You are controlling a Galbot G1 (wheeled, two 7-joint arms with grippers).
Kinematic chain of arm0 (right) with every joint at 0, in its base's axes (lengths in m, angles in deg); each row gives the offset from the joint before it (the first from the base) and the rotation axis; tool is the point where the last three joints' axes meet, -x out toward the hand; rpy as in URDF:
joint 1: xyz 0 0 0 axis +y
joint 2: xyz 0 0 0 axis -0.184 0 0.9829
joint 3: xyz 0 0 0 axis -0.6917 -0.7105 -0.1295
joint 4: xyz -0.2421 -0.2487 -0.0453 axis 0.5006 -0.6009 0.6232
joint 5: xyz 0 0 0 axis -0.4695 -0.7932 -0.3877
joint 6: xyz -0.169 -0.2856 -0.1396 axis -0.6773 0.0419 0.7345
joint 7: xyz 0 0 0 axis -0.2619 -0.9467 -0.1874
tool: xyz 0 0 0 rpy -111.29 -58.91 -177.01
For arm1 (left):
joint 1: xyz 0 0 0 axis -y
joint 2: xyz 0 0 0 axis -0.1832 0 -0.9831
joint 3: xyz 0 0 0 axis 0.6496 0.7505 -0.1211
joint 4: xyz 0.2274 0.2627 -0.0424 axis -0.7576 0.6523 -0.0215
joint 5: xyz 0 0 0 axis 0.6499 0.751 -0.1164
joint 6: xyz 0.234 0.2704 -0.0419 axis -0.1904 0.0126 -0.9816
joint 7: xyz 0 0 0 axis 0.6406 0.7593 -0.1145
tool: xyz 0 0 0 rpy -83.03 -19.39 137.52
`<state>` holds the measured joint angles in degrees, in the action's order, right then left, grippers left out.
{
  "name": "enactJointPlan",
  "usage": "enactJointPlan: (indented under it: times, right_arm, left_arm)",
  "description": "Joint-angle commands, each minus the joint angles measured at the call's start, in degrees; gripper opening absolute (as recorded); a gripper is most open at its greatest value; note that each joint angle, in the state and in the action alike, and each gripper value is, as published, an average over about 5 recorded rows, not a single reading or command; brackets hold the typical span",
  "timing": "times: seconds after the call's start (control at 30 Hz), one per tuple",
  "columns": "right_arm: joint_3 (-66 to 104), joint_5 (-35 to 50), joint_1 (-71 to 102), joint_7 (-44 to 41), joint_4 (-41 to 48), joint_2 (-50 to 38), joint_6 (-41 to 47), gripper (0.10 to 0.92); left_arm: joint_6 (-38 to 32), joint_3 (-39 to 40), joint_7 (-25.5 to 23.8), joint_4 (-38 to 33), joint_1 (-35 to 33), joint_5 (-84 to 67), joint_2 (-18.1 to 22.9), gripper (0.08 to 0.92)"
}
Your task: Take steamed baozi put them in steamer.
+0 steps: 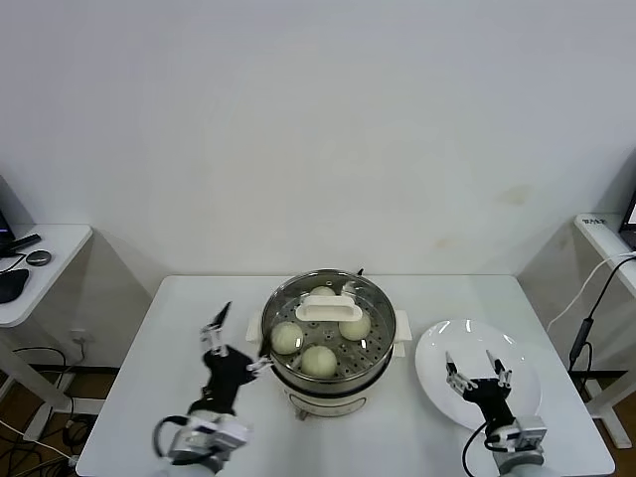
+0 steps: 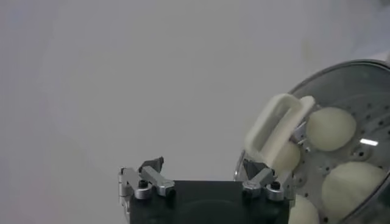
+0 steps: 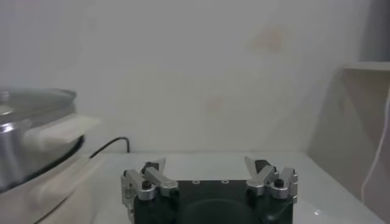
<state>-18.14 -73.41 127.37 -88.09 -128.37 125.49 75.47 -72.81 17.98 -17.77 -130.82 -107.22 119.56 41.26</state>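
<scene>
My head camera looks forward and down from above on the white table (image 1: 179,338), with my left gripper (image 1: 237,341) and right gripper (image 1: 476,369) low in the picture. My left wrist camera sits just behind its own fingers (image 2: 150,176) and faces very close the steamer (image 2: 365,73) under the glass lid (image 2: 277,128). My right wrist camera looks level along the table toward the wall. All three views share the steamer.

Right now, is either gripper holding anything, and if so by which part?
Nothing is held. The left gripper stands open beside the steamer, its lid on; the right gripper hangs open over the plate.
</scene>
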Motion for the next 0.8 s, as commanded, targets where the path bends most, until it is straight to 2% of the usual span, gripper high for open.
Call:
enactJointPlan:
  times: [0.03, 0.17, 0.43, 0.8]
  right_arm:
    - [-2.3, 0.4, 4.8, 1.3, -1.8, -1.1, -0.2, 0.823]
    - [-2.8, 0.5, 4.8, 2.1, -0.2, -0.9, -0.7, 0.823]
    - [-2.4, -0.5, 5.8, 2.7, -1.4, 0.7, 2.4, 0.823]
    - [-1.8, -2.8, 7.9, 1.3, -4.8, 0.9, 2.8, 0.823]
  left_arm:
    - [-10.8, -19.7, 7.4, 9.4, -9.1, -34.8, 2.1, 0.823]
    - [-10.9, -17.7, 10.2, 11.4, -11.8, -34.6, 3.7, 0.823]
    - [-11.7, -14.2, 13.3, 11.3, -17.1, -34.6, 3.4, 0.823]
    - [-9.1, -11.6, 11.1, 7.1, -17.9, -34.8, 3.8, 0.823]
